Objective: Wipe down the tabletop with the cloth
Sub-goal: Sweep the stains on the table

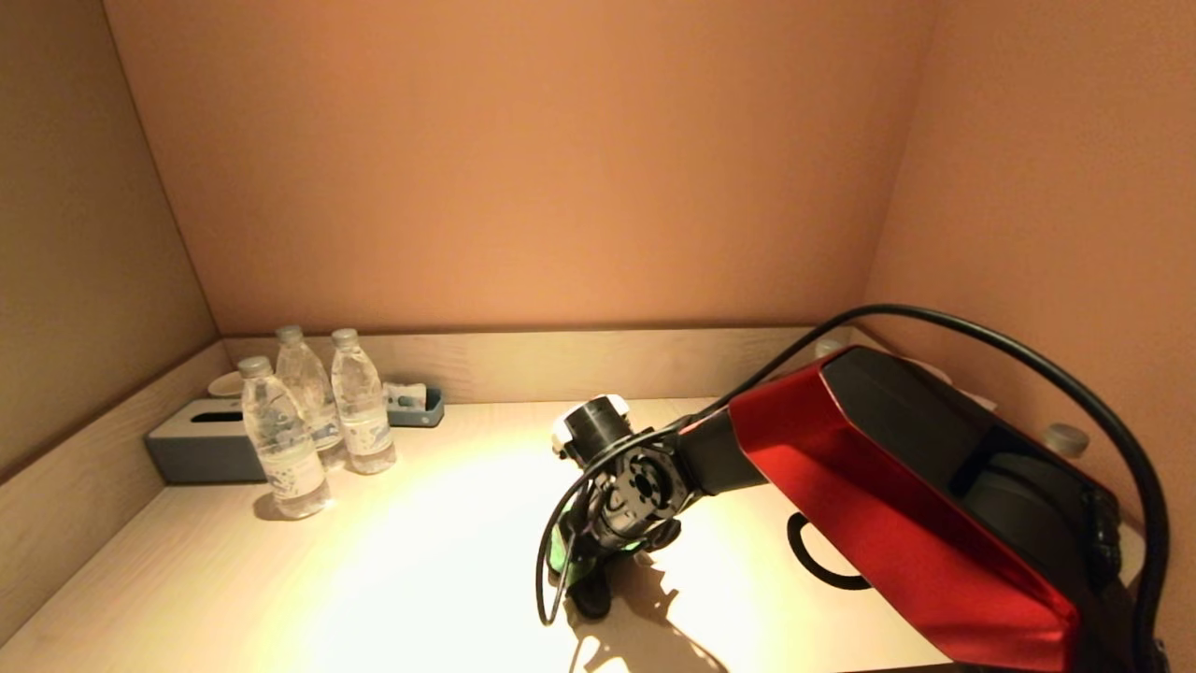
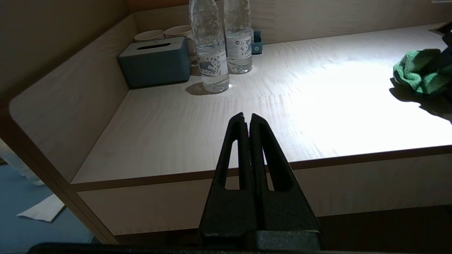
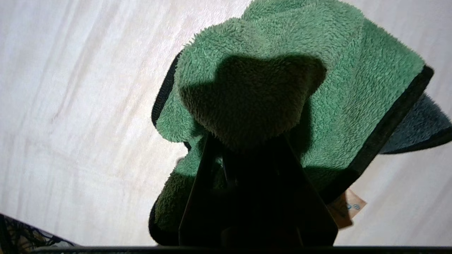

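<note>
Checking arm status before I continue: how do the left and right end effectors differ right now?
The right end effector is clamped on the green cloth down at the tabletop; the left end effector is shut on nothing. The right one works over the middle of the table, while the left one hangs off the table's front edge. Both have black fingers.

The cloth [image 3: 268,81] is green fleece with a dark edge band and a small tan tag. The tabletop [image 1: 420,561] is pale wood with fine grain (washed almost white under the lamp). The tissue box [image 2: 155,61] is slate blue. The bottles [image 1: 308,421] are clear with white labels printed in blue. The right arm [image 1: 888,505] is red and black; walls are tan.
</note>
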Motion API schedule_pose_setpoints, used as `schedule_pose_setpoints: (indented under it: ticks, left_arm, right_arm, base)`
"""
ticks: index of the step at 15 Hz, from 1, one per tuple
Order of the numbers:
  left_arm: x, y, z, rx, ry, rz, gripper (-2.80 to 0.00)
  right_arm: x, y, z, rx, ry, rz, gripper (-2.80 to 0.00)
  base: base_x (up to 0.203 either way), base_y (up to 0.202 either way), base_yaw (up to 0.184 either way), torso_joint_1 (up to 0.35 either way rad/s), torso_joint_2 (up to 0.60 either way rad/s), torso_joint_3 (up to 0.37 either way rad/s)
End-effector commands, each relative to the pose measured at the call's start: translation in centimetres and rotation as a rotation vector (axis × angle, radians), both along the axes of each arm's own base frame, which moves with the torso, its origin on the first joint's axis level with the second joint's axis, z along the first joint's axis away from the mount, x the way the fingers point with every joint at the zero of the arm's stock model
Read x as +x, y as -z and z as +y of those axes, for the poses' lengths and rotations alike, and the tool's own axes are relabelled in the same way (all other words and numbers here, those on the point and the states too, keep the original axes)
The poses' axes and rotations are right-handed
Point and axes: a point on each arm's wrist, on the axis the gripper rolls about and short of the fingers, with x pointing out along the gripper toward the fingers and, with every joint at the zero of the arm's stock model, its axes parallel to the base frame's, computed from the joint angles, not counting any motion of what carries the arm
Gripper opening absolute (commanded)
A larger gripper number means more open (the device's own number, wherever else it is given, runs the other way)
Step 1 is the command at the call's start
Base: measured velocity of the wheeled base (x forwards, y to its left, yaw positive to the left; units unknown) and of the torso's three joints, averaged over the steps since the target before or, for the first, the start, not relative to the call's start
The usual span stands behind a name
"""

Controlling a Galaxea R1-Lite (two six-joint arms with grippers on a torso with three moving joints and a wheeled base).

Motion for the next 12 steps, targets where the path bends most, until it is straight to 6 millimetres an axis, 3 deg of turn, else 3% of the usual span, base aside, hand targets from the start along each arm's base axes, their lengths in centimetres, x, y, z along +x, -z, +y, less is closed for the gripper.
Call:
schedule_pose_setpoints:
  ticks: [1, 3, 6, 9, 10, 12]
  left_arm:
    - [0.0, 0.0, 0.0, 0.000, 0.000, 0.001, -2.80]
    - [0.0, 0.0, 0.0, 0.000, 0.000, 0.001, -2.80]
    - [0.0, 0.0, 0.0, 0.000, 0.001, 0.001, -2.80]
    - [0.0, 0.0, 0.0, 0.000, 0.000, 0.001, -2.80]
    - [0.0, 0.0, 0.0, 0.000, 0.000, 0.001, -2.80]
    - [0.0, 0.0, 0.0, 0.000, 0.001, 0.003, -2.80]
  right_arm:
    - [2.0, 1.2, -0.5, 0.002, 0.036, -0.003, -2.80]
    - [2.8, 1.6, -0.5, 0.005, 0.046, -0.007, -2.80]
    - [4.1, 1.5, 1.2, 0.043, 0.033, -0.058, -2.80]
    - [2.6, 1.1, 4.3, 0.056, -0.036, -0.065, -2.80]
    - [2.4, 1.1, 4.5, 0.057, -0.040, -0.065, -2.80]
    - [-0.1, 0.4, 7.3, 0.071, -0.104, -0.063, -2.80]
  base:
    - [0.000, 0.000, 0.000, 0.000, 0.00, 0.000]
    - [0.000, 0.000, 0.000, 0.000, 0.00, 0.000]
    - [0.000, 0.000, 0.000, 0.000, 0.00, 0.000]
    - [0.000, 0.000, 0.000, 0.000, 0.00, 0.000]
    - [0.000, 0.000, 0.000, 0.000, 0.00, 0.000]
    - [0.000, 0.000, 0.000, 0.000, 0.00, 0.000]
